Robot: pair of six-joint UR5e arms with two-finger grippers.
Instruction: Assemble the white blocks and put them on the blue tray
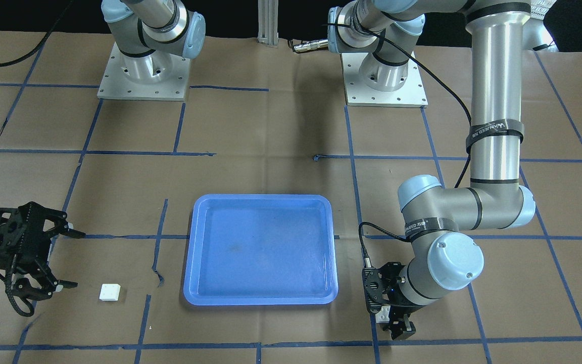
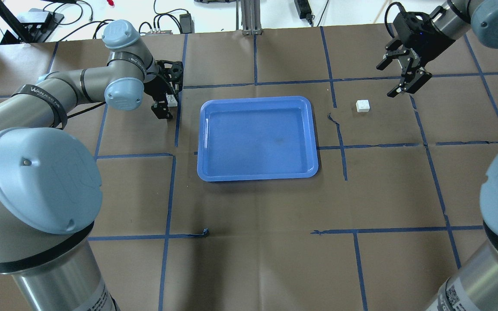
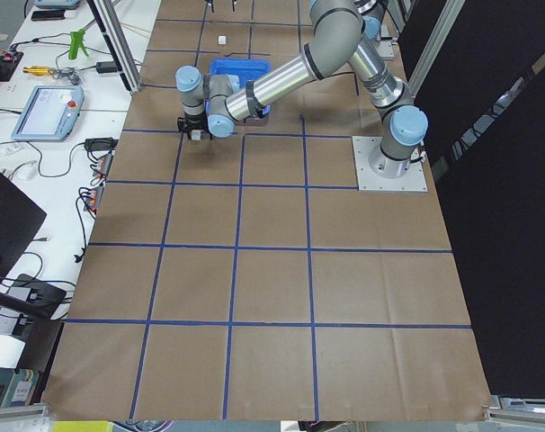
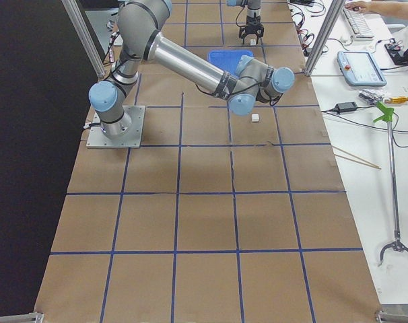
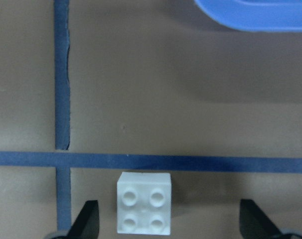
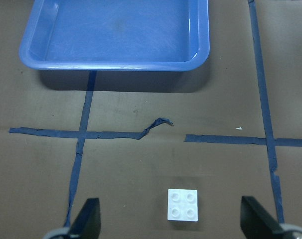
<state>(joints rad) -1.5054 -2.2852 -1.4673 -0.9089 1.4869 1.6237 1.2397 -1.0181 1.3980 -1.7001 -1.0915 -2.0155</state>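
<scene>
Left wrist-mounted: left claw (image 5: 172,224), released wide, straddles one white block (image 5: 143,210) on the worktop (image 5: 191,99) beside the blue tray (image 5: 255,15); right claw (image 2: 391,79), also released, hangs near the other block (image 2: 362,106)

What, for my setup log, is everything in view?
left white block: one, white, on the table between the fingers of the left end effector.
right white block: one, white, on the table near the right end effector, untouched.
blue tray: one, blue, table centre, between the blocks.
table: one, brown paper, blue tape grid.
left end effector: one, black, open, low around its block.
right end effector: one, black, open.
</scene>
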